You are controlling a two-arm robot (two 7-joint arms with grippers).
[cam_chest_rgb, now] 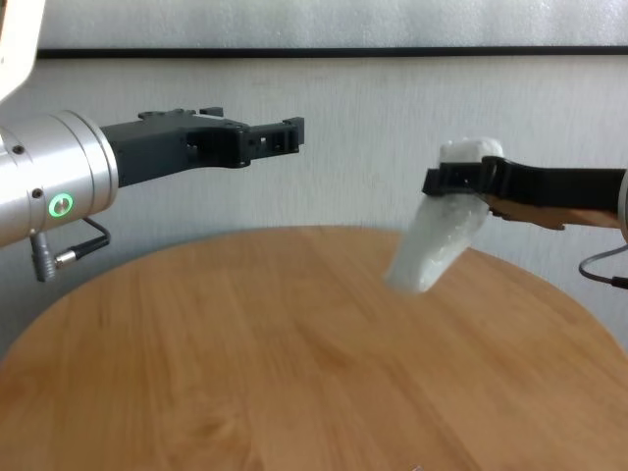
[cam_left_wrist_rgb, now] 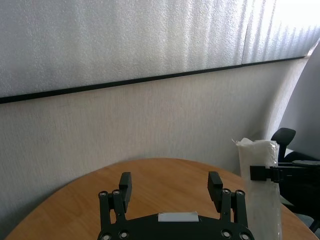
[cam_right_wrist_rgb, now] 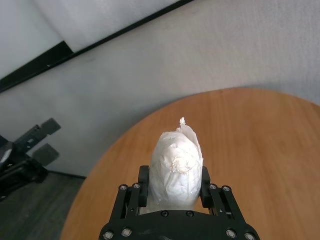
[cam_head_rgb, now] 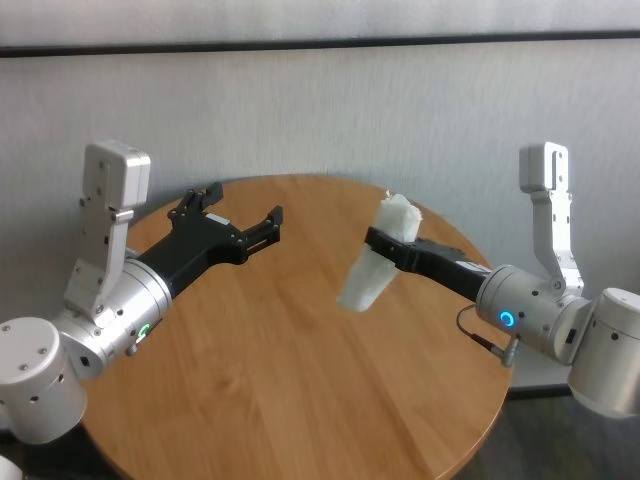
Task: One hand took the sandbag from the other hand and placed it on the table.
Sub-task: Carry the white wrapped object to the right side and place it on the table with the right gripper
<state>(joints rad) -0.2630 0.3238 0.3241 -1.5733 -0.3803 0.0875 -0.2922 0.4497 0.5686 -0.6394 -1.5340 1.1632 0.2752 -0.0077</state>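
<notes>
My right gripper, on the blue-ringed wrist, is shut on the white crinkled sandbag near its upper end. The bag hangs tilted above the round wooden table, clear of the top. It shows between the fingers in the right wrist view and in the chest view. My left gripper, on the green-ringed wrist, is open and empty, held above the table's left side, apart from the bag. The left wrist view shows its spread fingers and the bag farther off.
A pale wall with a dark horizontal strip stands behind the table. A black chair is beyond the table edge. The table's right edge curves near my right arm.
</notes>
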